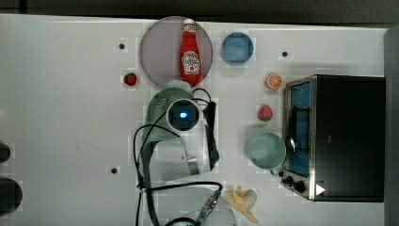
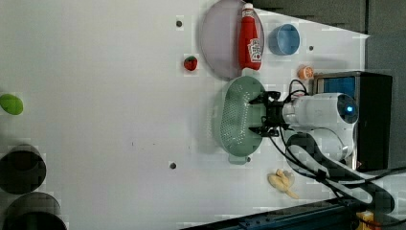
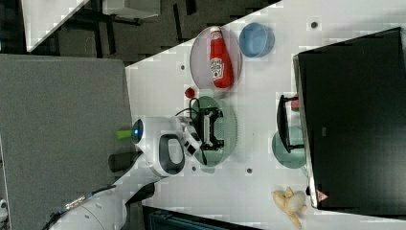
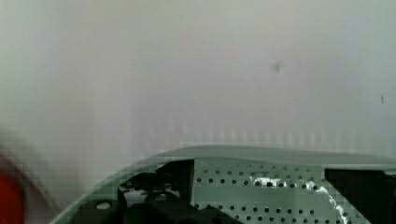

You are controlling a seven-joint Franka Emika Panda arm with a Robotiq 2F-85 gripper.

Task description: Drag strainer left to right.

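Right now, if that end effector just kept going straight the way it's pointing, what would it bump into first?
Most likely the strainer. The open end effector points down into its holed bottom, fingers spread over the bowl. How much gap remains above the bottom is hard to judge.

In the top view, the arm's white wrist covered most of the strainer, and the pincer beneath it was hidden. The wrist view cut off the strainer's lower part at the picture's edge, and a blurred red shape at one corner could not be identified. Two dark round objects were cropped by the left view's left edge.
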